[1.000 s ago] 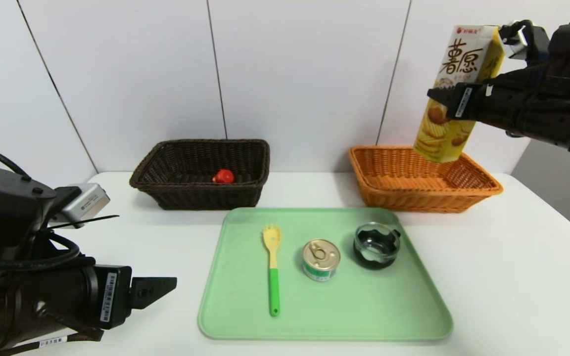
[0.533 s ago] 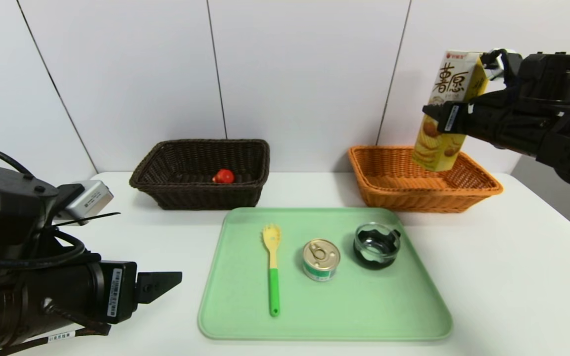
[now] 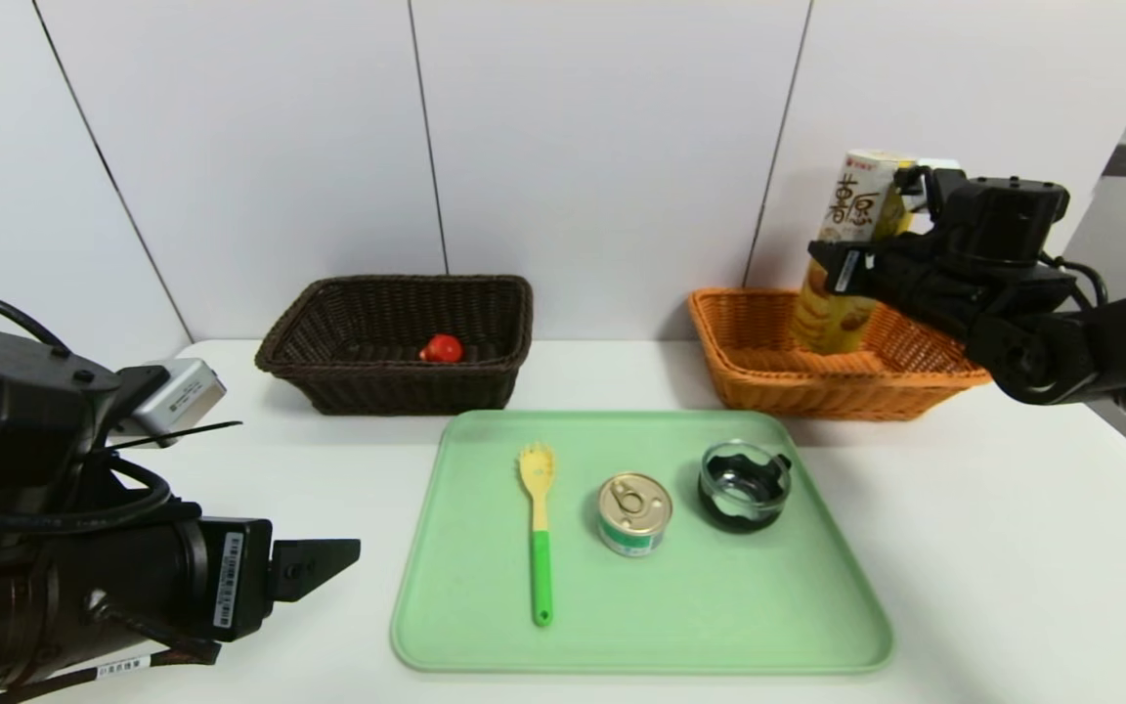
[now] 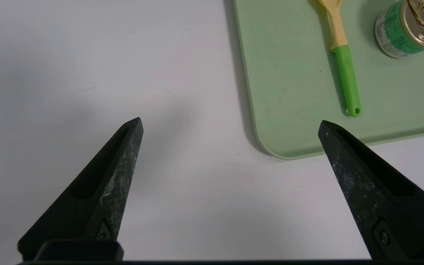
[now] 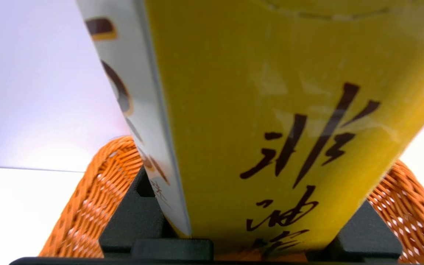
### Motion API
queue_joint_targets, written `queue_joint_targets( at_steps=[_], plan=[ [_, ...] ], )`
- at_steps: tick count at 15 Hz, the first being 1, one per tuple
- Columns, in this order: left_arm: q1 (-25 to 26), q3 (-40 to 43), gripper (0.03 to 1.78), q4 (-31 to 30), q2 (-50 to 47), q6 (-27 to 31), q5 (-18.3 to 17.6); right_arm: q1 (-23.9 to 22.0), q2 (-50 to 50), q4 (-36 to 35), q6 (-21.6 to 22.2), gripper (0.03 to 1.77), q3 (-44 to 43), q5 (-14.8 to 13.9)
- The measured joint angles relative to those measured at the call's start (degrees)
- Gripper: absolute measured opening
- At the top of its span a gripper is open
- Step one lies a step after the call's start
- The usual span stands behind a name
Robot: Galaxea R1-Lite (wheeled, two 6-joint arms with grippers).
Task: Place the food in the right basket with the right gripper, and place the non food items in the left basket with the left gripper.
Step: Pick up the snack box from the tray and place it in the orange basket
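Now right pincer (image 3: 842, 269) level, clamping yellow carton (image 3: 842, 256) inside orange basket (image 3: 768, 372), left pincer (image 3: 319, 567) spread wide, parked.

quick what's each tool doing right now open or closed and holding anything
Left tool: open, empty, above the table.
Right tool: closed on the yellow carton, in the orange basket.

Three cams: one wide, two super close

Head cam looks forward and down over the whole desk (image 3: 1013, 548). Left wrist cam hangs low, looking past its jaws at the green tray (image 4: 293, 110) corner, shared with the head view. Right wrist cam sits jammed against the yellow carton (image 5: 271, 110), orange basket (image 5: 98, 206) behind
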Motion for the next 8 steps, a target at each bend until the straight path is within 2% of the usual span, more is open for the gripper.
queue_joint_targets(
  at_steps=[3,8],
  plan=[
    [0.0,0.28,1.69,0.02,0.28,-0.09,0.0,-0.06,3.75,-4.72,-0.27,0.89,0.0,-1.55],
    [0.0,0.32,1.69,0.02,0.5,0.02,-0.02,-0.06,7.34,-7.8,-0.44,0.93,-0.06,-2.84]
  ],
)
